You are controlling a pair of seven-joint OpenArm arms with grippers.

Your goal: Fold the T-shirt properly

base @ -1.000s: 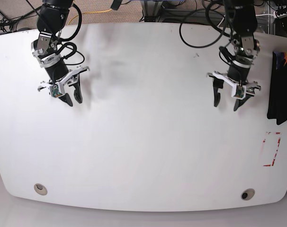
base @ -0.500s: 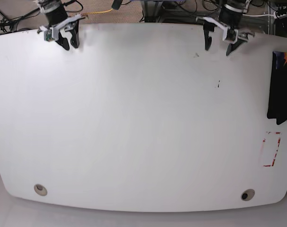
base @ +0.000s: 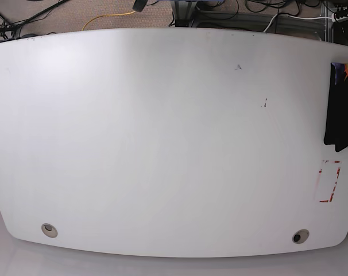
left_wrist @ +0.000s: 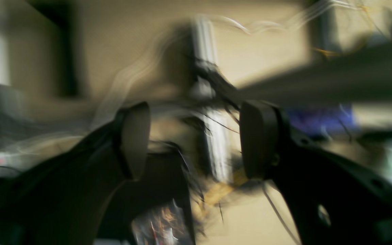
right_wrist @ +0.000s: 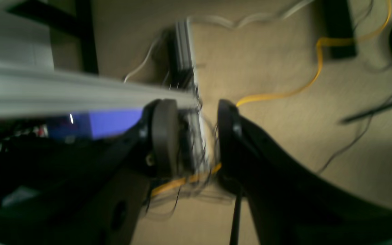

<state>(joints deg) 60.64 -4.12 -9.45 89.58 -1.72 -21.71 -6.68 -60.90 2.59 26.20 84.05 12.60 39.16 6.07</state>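
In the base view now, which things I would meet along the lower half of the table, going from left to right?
Left hole → right hole → red marks

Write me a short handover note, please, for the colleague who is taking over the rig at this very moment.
Left gripper: open, nothing between its black fingers.
Right gripper: open, nothing between its black fingers. Both are out of the base view.
Black cloth T-shirt with an orange sun print: on the white table, at the base view's right edge, partly cut off.
Done: the visible part looks like a straight-edged, folded bundle, though I cannot confirm the whole fold.
Left: probably just checking the fold.
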